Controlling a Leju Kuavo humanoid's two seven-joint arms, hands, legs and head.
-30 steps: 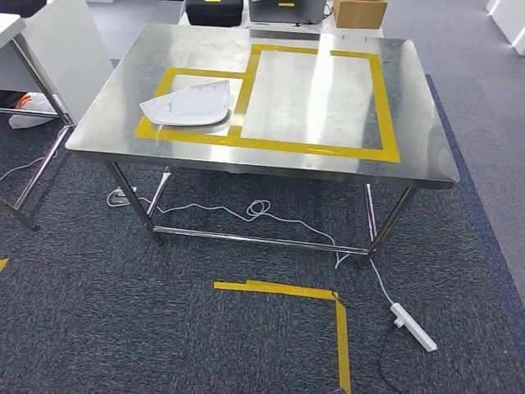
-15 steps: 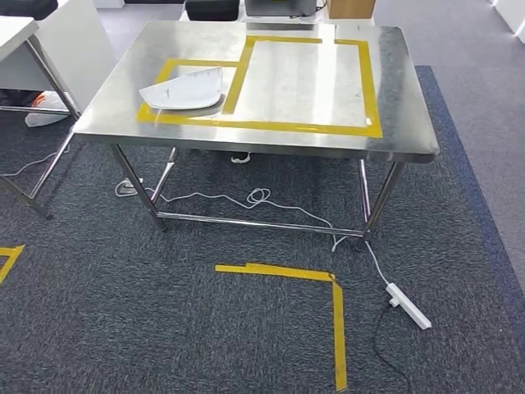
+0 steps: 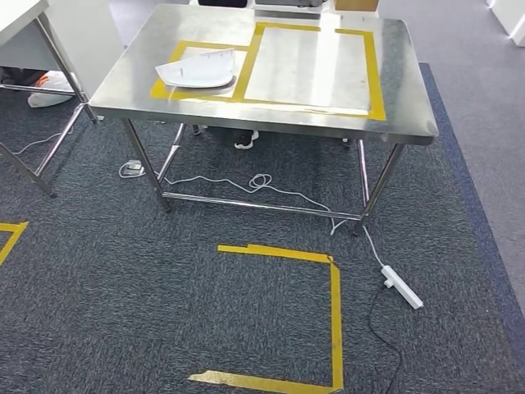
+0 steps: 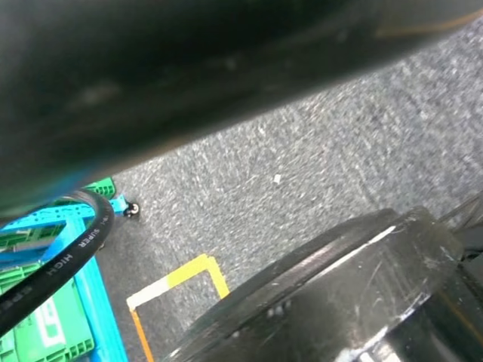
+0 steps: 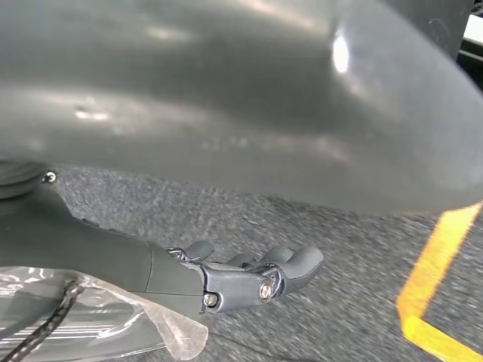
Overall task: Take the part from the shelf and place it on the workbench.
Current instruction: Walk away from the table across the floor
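Right robot hand (image 5: 250,275) is seen above grey carpet (image 5: 319,226), fingers loosely extended, nothing held. The white part (image 3: 197,68) is laid in the smaller yellow-taped box on the steel table (image 3: 408,90). Since a second ago the table is shown farther off; more yellow floor tape (image 3: 334,312) is exposed.

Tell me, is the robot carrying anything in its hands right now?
Nothing in the right hand: its fingers hang over the carpet with nothing in them. The white part lies on the steel workbench.
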